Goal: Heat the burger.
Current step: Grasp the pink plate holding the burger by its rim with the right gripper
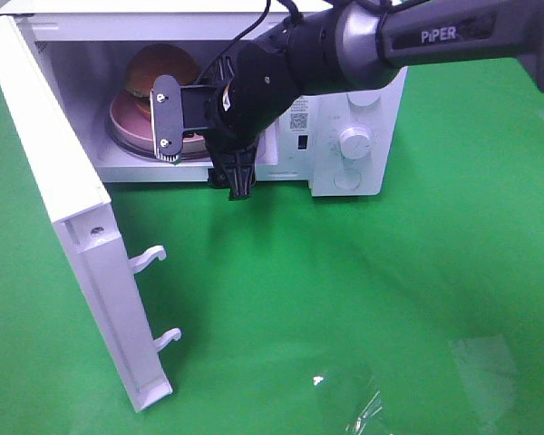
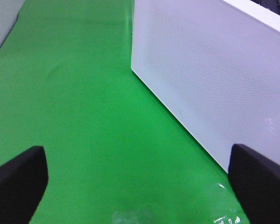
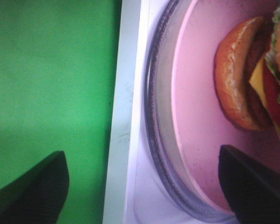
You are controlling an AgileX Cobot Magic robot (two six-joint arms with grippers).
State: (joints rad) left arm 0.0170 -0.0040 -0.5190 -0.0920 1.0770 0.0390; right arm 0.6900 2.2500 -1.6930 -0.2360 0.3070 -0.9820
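The burger [image 1: 160, 65] has a glossy brown bun and sits on a pink plate [image 1: 125, 122] inside the open microwave [image 1: 344, 181]. My right gripper [image 1: 204, 149] is at the oven's mouth and stands open and empty. One finger is over the plate and the other hangs outside the front sill. The right wrist view shows the burger [image 3: 249, 79] with its cheese, tomato and lettuce on the plate [image 3: 200, 121], which rests on a glass turntable [image 3: 155, 121]; the right gripper [image 3: 144, 186] straddles the sill there. My left gripper [image 2: 140, 186] is open above the green cloth, out of the exterior view.
The microwave door [image 1: 63, 199] swings out to the front left, with two latch hooks [image 1: 150, 257] on its edge; its outer panel [image 2: 210, 79] fills the left wrist view. A dial [image 1: 355, 142] is on the control panel. Clear plastic film [image 1: 363, 403] lies on the cloth.
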